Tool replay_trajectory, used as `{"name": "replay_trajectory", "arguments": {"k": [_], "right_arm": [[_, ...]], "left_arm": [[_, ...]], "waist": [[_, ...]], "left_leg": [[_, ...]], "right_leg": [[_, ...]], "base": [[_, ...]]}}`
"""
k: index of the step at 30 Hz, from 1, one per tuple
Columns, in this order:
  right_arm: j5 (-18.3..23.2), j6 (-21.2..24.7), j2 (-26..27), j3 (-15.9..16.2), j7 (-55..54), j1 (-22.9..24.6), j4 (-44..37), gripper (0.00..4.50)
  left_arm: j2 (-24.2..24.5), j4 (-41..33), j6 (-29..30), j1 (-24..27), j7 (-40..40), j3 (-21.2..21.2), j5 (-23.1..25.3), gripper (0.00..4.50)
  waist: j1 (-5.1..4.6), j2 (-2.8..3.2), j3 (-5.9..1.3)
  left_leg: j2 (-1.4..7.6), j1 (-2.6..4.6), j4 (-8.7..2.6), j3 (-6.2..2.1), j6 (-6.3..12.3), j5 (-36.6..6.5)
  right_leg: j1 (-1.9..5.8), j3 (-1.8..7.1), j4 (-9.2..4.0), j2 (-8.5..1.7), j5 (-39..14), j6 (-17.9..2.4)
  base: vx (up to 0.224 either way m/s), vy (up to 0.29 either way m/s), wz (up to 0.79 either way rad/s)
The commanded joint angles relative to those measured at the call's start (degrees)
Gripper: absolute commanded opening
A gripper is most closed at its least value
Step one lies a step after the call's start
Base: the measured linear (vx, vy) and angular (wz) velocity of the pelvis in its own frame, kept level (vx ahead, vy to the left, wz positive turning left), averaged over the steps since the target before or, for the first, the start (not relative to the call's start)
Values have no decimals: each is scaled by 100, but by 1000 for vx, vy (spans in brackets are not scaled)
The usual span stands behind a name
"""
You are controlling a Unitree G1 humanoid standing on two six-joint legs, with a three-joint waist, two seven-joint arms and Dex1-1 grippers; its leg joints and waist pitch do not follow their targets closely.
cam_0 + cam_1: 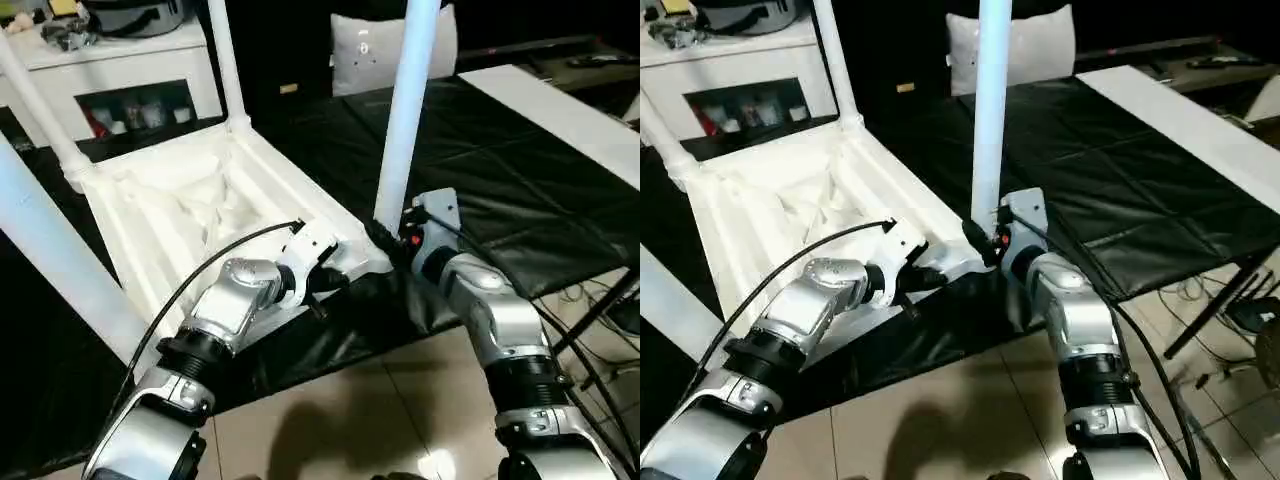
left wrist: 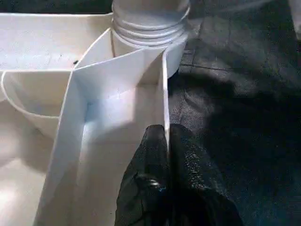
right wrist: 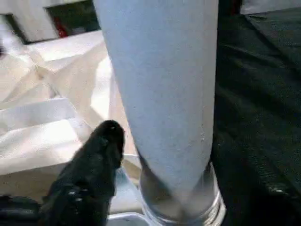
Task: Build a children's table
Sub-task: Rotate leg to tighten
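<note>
The white table top lies upside down on a black mat, ribbed underside up. Legs stand in its corner sockets: one at the far right, one at the far left, one at the near left. The near-right leg rises from its socket, its threaded base showing at the corner. My left gripper is shut on the top's thin rim wall, just beside that corner. My right gripper sits at the foot of the near-right leg, close against it.
A white cabinet with glass doors stands at the back left. A grey cushion leans at the back. A long white board crosses the mat on the right. Tiled floor lies below, with cables at the right edge.
</note>
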Motion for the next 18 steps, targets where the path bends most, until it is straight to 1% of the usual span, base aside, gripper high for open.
{"name": "replay_trajectory", "arguments": {"k": [1, 2, 3, 4, 5, 6, 7, 8, 9, 10, 11, 12, 13, 14, 15, 16, 17, 18], "right_arm": [[205, 31, 66, 270, 506, 60, -166, 329], [261, -38, -70, 281, 683, 95, -175, 350], [306, -110, -204, 287, 852, 129, -185, 354], [330, -186, -286, 290, 964, 149, -172, 358], [418, -221, -469, 258, 1250, 192, -204, 369], [461, -248, -641, 232, 1488, 228, -232, 369], [468, -287, -823, 226, 1707, 255, -241, 393], [447, -323, -1149, 264, 2101, 305, -265, 398], [406, -364, -1254, 295, 2215, 315, -257, 400], [400, -370, -1269, 299, 2230, 316, -257, 407], [291, -514, -1539, 396, 2572, 322, -199, 421], [291, -514, -1539, 396, 2572, 322, -199, 434], [287, -605, -1697, 470, 2850, 327, -187, 434], [327, -650, -1837, 533, 3149, 334, -195, 434], [327, -650, -1837, 533, 3149, 334, -195, 434], [434, -697, -1995, 612, 3545, 345, -208, 434], [532, -741, -2155, 695, 3970, 346, -208, 434], [622, -824, -2346, 807, 4517, 321, -162, 434]], "left_arm": [[29, -41, -220, -91, -98, -110, 63, 0], [95, -22, -305, -74, -181, -145, 70, 0], [159, -13, -385, -56, -269, -180, 80, 0], [196, -4, -435, -44, -319, -199, 92, 0], [298, -23, -560, -10, -507, -264, 109, 0], [394, -53, -687, 28, -696, -324, 121, 0], [484, -77, -779, 61, -879, -377, 127, 0], [634, -95, -966, 101, -1167, -476, 145, 0], [676, -88, -1029, 106, -1272, -510, 144, 0], [682, -87, -1037, 107, -1287, -515, 143, 0], [825, -69, -1190, 115, -1563, -647, 179, 0], [825, -69, -1190, 115, -1563, -647, 179, 0], [911, -51, -1357, 122, -1739, -740, 217, 0], [1009, -58, -1473, 135, -1934, -840, 251, 0], [1009, -58, -1473, 135, -1934, -840, 251, 0], [1122, -44, -1663, 142, -2171, -956, 287, 0], [1241, -19, -1852, 137, -2418, -1070, 331, 0], [1385, 14, -2089, 120, -2761, -1197, 375, 0]], "waist": [[69, -47, -399], [103, -55, -396], [144, -48, -406], [149, -49, -407], [188, -78, -411], [198, -64, -406], [209, -81, -399], [240, -80, -396], [256, -73, -393], [269, -82, -384], [299, -83, -375], [299, -83, -375], [321, -84, -367], [361, -84, -376], [374, -90, -376], [405, -80, -382], [439, -97, -392], [452, -97, -392]], "left_leg": [[288, -9, -345, -109, 514, -945], [292, -13, -346, -108, 550, -869], [301, 8, -330, -98, 554, -802], [306, -2, -331, -96, 552, -760], [318, -2, -331, -102, 572, -725], [325, -1, -334, -99, 596, -761], [329, 10, -338, -94, 605, -801], [335, 13, -344, -103, 595, -849], [342, 22, -344, -96, 586, -876], [352, 26, -352, -95, 554, -924], [354, 58, -355, -84, 480, -1045], [354, 58, -355, -84, 480, -1045], [357, 46, -362, -87, 459, -1083], [362, 51, -358, -91, 462, -1107], [365, 44, -358, -84, 463, -1079], [373, 64, -356, -80, 453, -1022], [365, 50, -344, -82, 511, -1054], [371, 40, -342, -78, 530, -1008]], "right_leg": [[313, 340, -415, -487, -1382, -1017], [316, 326, -420, -481, -1432, -999], [306, 333, -423, -490, -1419, -994], [312, 336, -409, -490, -1363, -1006], [315, 331, -397, -491, -1302, -1011], [307, 330, -393, -479, -1299, -1011], [301, 329, -404, -473, -1332, -1005], [302, 325, -398, -473, -1417, -988], [294, 330, -400, -471, -1454, -973], [283, 336, -399, -483, -1536, -971], [257, 334, -429, -483, -1742, -944], [257, 334, -429, -483, -1742, -944], [263, 336, -431, -486, -1816, -924], [269, 335, -430, -492, -1851, -893], [270, 343, -424, -493, -1825, -884], [250, 353, -412, -495, -1741, -919], [276, 340, -407, -493, -1717, -933], [281, 347, -394, -500, -1659, -934]], "base": [[0, 0, 0], [0, 0, 0], [0, 0, 0], [0, 0, 0], [0, 0, 0], [0, 0, 0], [0, 0, 0], [0, 0, 0], [0, 0, 0], [0, 0, 0], [0, 0, 0], [0, 0, 0], [0, 0, 0], [0, 0, 0], [0, 0, 0], [0, 0, 0], [0, 0, 0], [0, 0, 0]]}}
